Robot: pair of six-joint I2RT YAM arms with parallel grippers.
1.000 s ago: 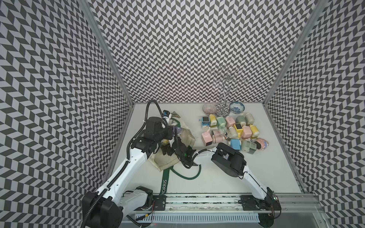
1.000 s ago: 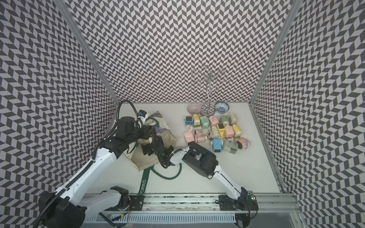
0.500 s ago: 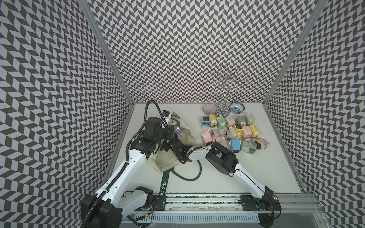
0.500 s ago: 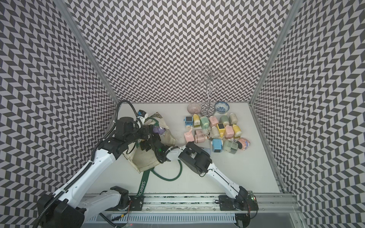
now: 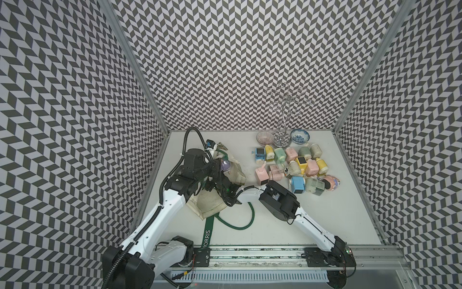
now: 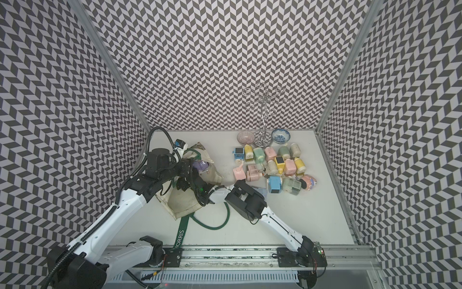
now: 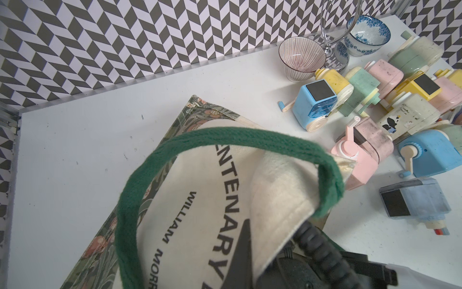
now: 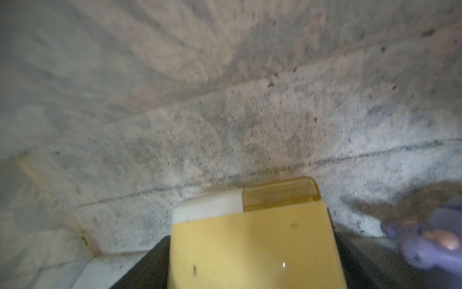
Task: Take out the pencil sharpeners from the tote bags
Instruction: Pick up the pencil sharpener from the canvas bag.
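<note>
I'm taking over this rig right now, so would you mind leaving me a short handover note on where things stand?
Left gripper: shut on the tote bag at its rim, holding the mouth up.
Right gripper: inside the bag, shut on a yellow sharpener.
Things: the pile of sharpeners lies on the table beside the bowls; a lilac sharpener sits in the bag's mouth.
Done: most sharpeners look to be out.
Left: lift out the yellow one, then the lilac; check the bag, since its depths are hidden.
</note>
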